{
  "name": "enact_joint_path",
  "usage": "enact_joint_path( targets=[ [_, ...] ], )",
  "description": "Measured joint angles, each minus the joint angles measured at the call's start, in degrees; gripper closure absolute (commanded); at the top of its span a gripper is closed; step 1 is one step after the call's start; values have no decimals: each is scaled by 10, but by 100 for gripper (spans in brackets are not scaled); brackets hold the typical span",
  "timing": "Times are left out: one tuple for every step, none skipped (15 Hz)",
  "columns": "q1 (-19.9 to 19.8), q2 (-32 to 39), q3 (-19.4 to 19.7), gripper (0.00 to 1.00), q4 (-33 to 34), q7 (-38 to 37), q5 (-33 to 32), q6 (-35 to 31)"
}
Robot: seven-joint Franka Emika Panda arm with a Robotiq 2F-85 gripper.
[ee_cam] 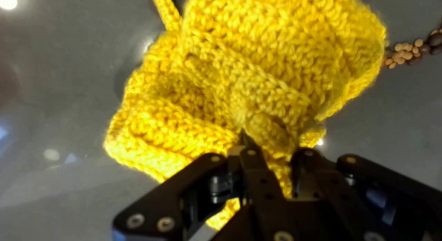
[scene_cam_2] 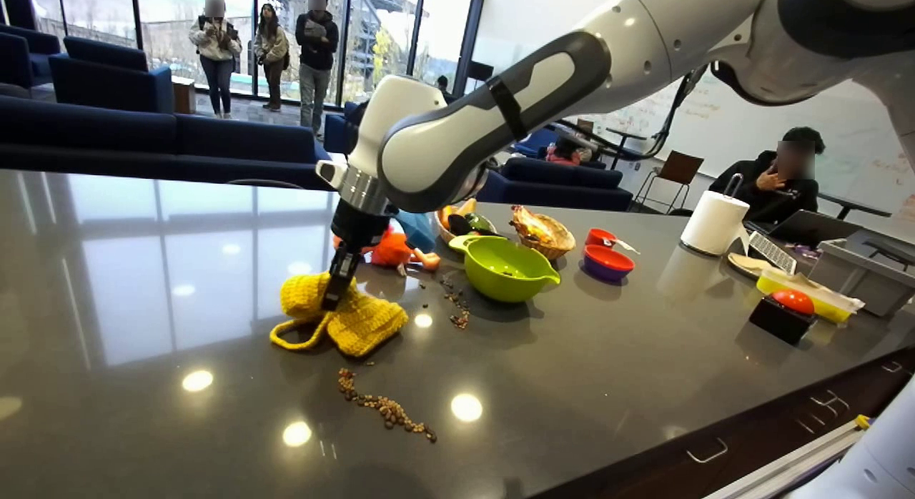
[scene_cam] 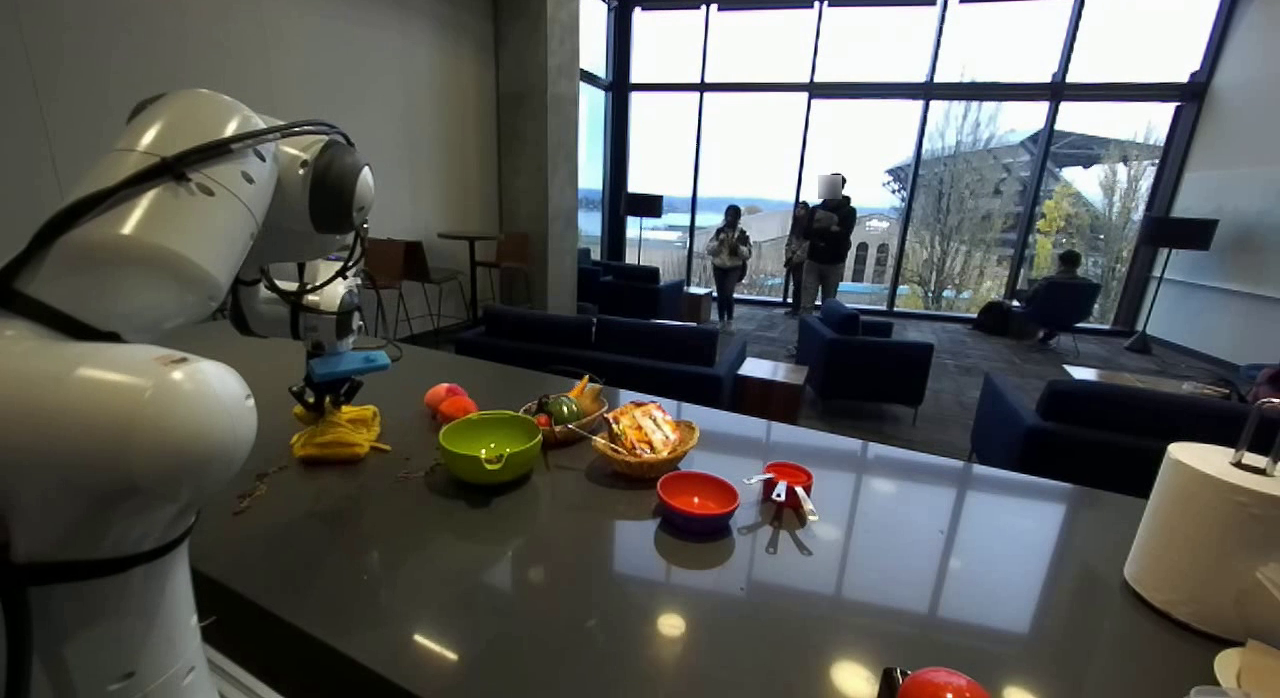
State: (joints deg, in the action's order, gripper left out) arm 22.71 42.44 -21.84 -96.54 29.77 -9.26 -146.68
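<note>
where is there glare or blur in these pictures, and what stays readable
In both exterior views, the grey countertop mirrors the windows and carries bright light spots; in both, the sky glares white through the glass; in the wrist view, the yellow knitted item shows readable stitches, while the dark fingers in the foreground look softer.

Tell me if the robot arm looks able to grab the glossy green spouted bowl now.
Probably not yet: the black two-fingered pincer seems closed on a yellow knitted cloth. Once that's released, the green bowl looks reachable, its top uncovered.
</note>
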Motion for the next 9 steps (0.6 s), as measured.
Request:
enact_joint_path(
  targets=[
    [4, 0, -3, 96, 5, 0, -3, 0],
    [8, 0, -6, 96, 9, 0, -6, 0],
    [11, 0, -9, 96, 14, 1, -7, 0],
    [14, 0, -13, 96, 18, 2, -8, 0],
    [17, 0, -17, 96, 22, 4, -8, 0],
    [19, 0, -22, 96, 26, 5, -8, 0],
    [20, 0, -28, 96, 28, 6, -8, 0],
    [20, 0, -34, 96, 30, 8, -6, 1],
    [20, 0, -40, 96, 30, 8, -5, 3]
  ],
)
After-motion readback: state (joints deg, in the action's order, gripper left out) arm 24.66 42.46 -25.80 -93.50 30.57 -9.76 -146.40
